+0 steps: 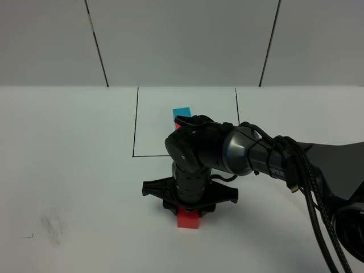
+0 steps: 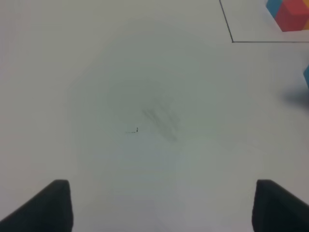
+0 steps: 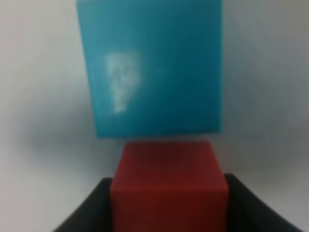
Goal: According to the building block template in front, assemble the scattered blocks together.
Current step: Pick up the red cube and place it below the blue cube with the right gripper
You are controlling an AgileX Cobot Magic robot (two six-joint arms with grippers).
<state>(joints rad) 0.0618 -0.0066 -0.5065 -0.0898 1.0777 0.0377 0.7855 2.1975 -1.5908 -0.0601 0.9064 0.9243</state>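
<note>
Right gripper [image 1: 188, 211]: one, just outside template [image 1: 182, 112] frame, clamped on red block [image 3: 169, 186]; I judge it is seating it against blue block [image 3: 152, 67], not yet touching. Left gripper [image 2: 161, 208]: one, fingers apart, parked well off template. Loose blocks I count: two; orange unseen.

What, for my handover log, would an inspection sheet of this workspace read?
Surface: white table, faint grey smudge.
Job's things: template inside black drawn frame, partly hidden by right arm; red block beside blue block; orange block outside the frame not seen.
Clutter: nothing seen.
Grippers: right gripper shut on red block; left gripper open, empty.
Cables: black bundle along right arm.
Surroundings: pale wall panels, dark seams.
</note>
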